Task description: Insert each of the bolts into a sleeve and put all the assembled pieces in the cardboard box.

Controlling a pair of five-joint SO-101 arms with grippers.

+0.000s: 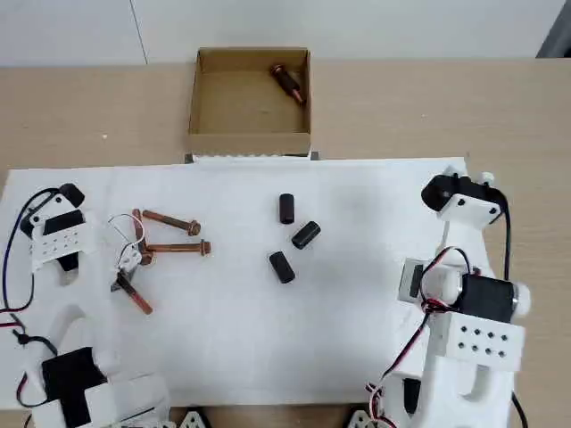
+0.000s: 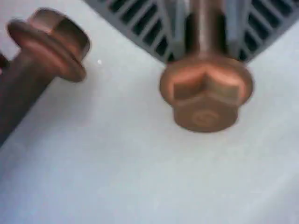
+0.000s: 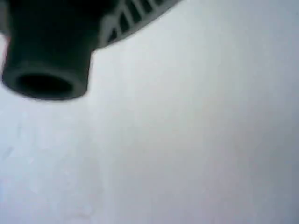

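My left gripper [image 1: 129, 263] is at the left of the white sheet, shut on a copper bolt [image 2: 205, 93] whose hex head faces the wrist camera. Its shaft runs up between the ribbed fingers [image 2: 140, 23]. A second bolt [image 2: 44, 51] lies just beside it. Two more bolts [image 1: 171, 222] [image 1: 178, 248] lie right of the gripper. Three black sleeves [image 1: 286, 208] [image 1: 306, 234] [image 1: 282, 267] rest mid-sheet. My right gripper [image 1: 412, 279] hovers at the right, shut on a black sleeve [image 3: 46, 60], open end toward the camera. The cardboard box [image 1: 203, 98] holds one assembled piece [image 1: 289, 82].
The white sheet [image 1: 357, 339] covers most of the wooden table, with bare room between the sleeves and the right arm. The left arm's body [image 1: 58, 236] and loose wires stand at the left edge. Both arm bases sit along the front edge.
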